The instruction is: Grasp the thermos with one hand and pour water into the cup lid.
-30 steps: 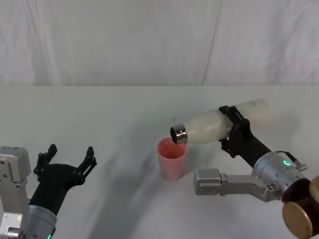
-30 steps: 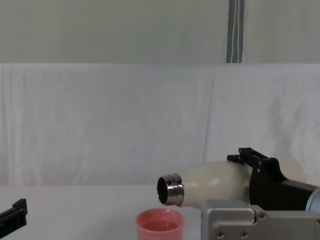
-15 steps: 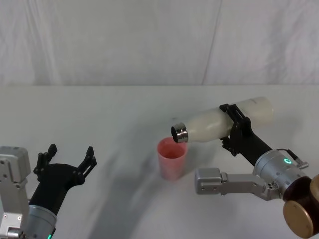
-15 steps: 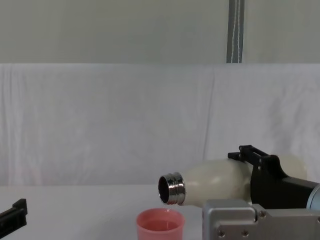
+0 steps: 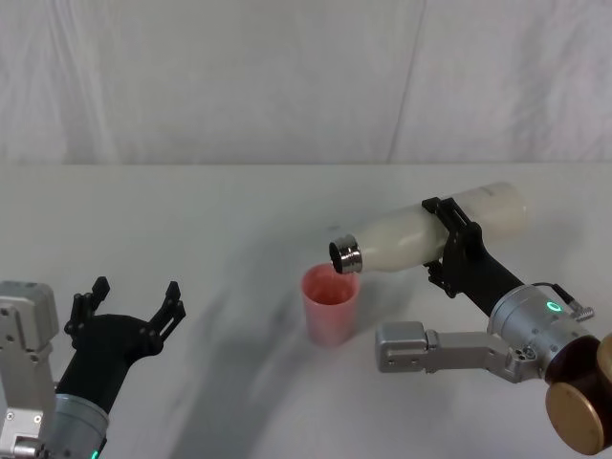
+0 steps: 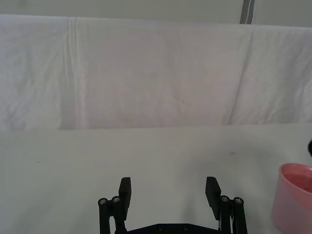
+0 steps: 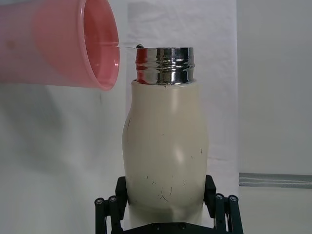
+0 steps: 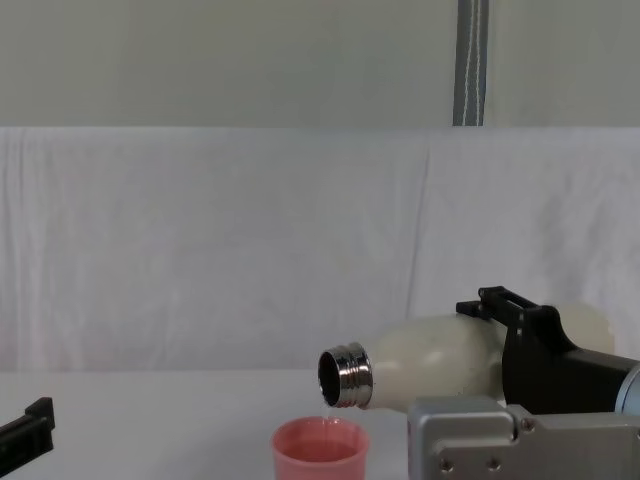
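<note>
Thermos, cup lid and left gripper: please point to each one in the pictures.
thermos (image 5: 402,241), head view, on its cream body.
cup lid (image 5: 331,316), head view, on its pink side wall.
left gripper (image 6: 168,194), left wrist view, midway between its open fingers.

Setting: staged robot test bench, of the lab or data-collection studio kind. Evidence: a plain white table (image 5: 191,220) with no household clutter, closed off behind by a creased white cloth backdrop (image 8: 250,240) hung as a screen; above the cloth, a bare pale wall (image 8: 200,60) with one vertical grey metal strip (image 8: 471,62) running down it. No kitchen fittings, shelving or furniture mark it as a home or shop; the room type beyond that cannot be told.
</note>
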Motion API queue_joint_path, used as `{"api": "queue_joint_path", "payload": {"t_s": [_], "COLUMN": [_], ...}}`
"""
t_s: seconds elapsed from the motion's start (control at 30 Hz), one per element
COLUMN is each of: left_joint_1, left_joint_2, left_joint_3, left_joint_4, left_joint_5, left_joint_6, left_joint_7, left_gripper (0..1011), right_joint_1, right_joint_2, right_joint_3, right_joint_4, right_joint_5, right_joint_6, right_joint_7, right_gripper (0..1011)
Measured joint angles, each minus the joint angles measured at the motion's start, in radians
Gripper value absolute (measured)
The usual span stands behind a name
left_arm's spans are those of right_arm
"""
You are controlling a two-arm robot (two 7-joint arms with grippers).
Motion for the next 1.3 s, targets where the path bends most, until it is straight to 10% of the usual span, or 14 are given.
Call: {"api": "queue_joint_path", "payload": {"t_s": [1.3], "left_joint_1": [0.0], "left_joint_2": [0.0], "left_joint_3": [0.0], "left_joint_4": [0.0], "left_joint_5": [0.0], "left_joint_6": [0.0], "left_joint_7": [0.0], "left_gripper": [1001], "right_joint_1": [0.015], "right_joint_2": [0.006], "right_joint_3": [0.002], "right_joint_4": [-0.001], "right_joint_5": [0.009], "right_joint_6": [-0.011], "right_joint_7": [0.005], "right_gripper": [950]}}
